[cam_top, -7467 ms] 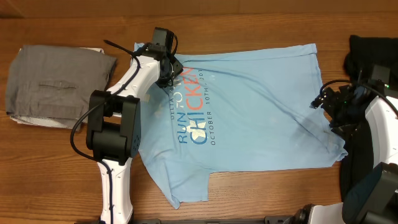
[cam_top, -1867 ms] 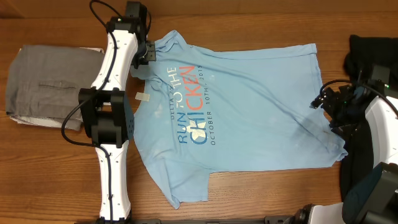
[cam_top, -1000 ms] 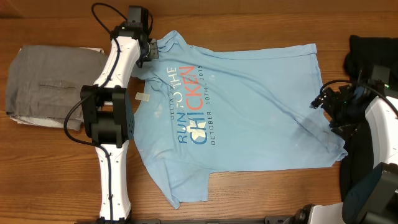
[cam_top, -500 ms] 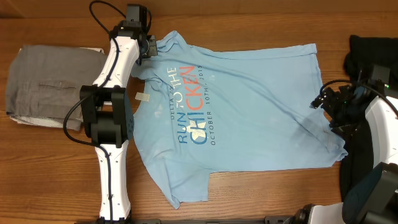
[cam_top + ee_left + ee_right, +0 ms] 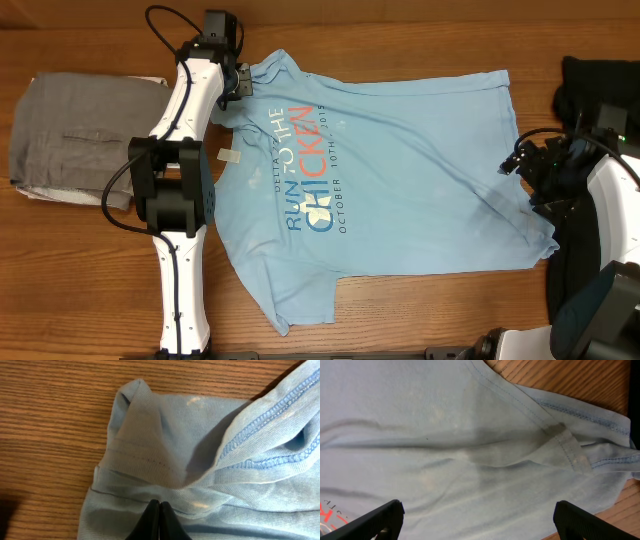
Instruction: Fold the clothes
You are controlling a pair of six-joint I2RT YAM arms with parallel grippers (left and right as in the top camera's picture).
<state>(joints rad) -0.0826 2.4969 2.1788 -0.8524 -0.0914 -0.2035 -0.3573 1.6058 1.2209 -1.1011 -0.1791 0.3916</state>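
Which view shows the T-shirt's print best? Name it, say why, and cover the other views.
Overhead: the whole print lies face up on the T-shirt, blue and red, readable. The right wrist view catches only a red scrap at its lower left edge; the left wrist view shows bare fabric and seams, no print.

The far-left sleeve (image 5: 268, 66) of the light blue short-sleeved cotton T-shirt (image 5: 420, 170) has been drawn outward toward the table's far edge by the left gripper (image 5: 238, 84), which was earlier placed over the printed lettering. The white left arm has been stretched out farther, and a small white tag (image 5: 229, 156) has been uncovered.
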